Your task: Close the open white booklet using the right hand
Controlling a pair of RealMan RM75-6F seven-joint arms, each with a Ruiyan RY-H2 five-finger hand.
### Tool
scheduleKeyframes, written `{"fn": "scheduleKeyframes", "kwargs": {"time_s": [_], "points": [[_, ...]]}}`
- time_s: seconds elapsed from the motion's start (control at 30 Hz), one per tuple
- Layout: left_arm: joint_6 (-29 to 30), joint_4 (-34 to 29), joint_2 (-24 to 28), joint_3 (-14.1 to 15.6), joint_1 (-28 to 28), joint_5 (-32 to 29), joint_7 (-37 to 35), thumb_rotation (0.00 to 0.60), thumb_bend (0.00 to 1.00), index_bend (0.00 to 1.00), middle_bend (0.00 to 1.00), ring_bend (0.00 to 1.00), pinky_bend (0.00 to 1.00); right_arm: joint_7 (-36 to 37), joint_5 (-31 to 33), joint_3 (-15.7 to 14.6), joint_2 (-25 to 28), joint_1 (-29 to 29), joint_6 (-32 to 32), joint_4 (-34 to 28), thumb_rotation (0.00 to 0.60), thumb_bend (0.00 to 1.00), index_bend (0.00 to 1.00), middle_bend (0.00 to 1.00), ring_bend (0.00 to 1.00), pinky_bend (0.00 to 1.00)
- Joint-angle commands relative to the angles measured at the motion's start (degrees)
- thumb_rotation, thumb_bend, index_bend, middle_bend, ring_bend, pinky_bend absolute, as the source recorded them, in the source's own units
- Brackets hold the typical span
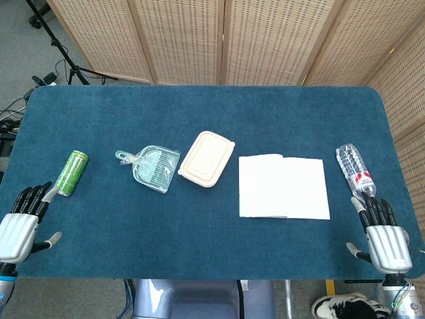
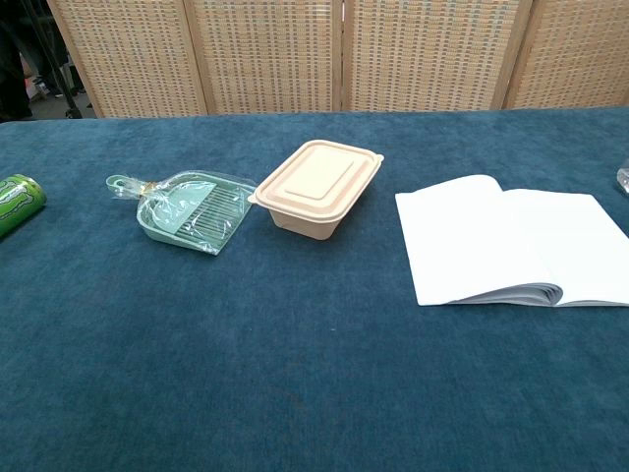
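Note:
The white booklet [image 1: 283, 187] [image 2: 511, 241] lies open and flat on the blue table, right of centre, with blank pages facing up. My right hand [image 1: 382, 234] is held above the table's front right corner, palm down, fingers apart and holding nothing, a short way right of the booklet. My left hand [image 1: 23, 221] is held above the front left corner, also empty with fingers spread. Neither hand shows in the chest view.
A clear plastic water bottle [image 1: 354, 170] lies just right of the booklet, beyond my right hand. A beige lidded food box [image 1: 207, 158] [image 2: 316, 184] and a wrapped pale green dustpan [image 1: 151, 168] [image 2: 189, 211] lie centre-left. A green can [image 1: 70, 172] [image 2: 18, 200] lies at the left.

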Motion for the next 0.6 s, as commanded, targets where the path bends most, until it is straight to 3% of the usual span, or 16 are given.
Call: {"fn": "scheduleKeyframes", "kwargs": {"time_s": [0.03,0.6], "points": [[0.0,0.0,0.0,0.0,0.0,0.0,0.0,0.600,0.19,0.00,0.00,0.00,0.00,0.0,-0.1,0.0,0.0,0.0,0.1,0.0,0.600,0.00,0.06,0.00,0.00,0.00],[0.3,-0.2,0.4,0.2,0.1,0.5,-0.8,0.600,0.19,0.00,0.00,0.00,0.00,-1.7,-1.0,-0.8,-0.4,-0.2,0.0,-0.8,0.600,0.00,0.06,0.00,0.00,0.00]]}}
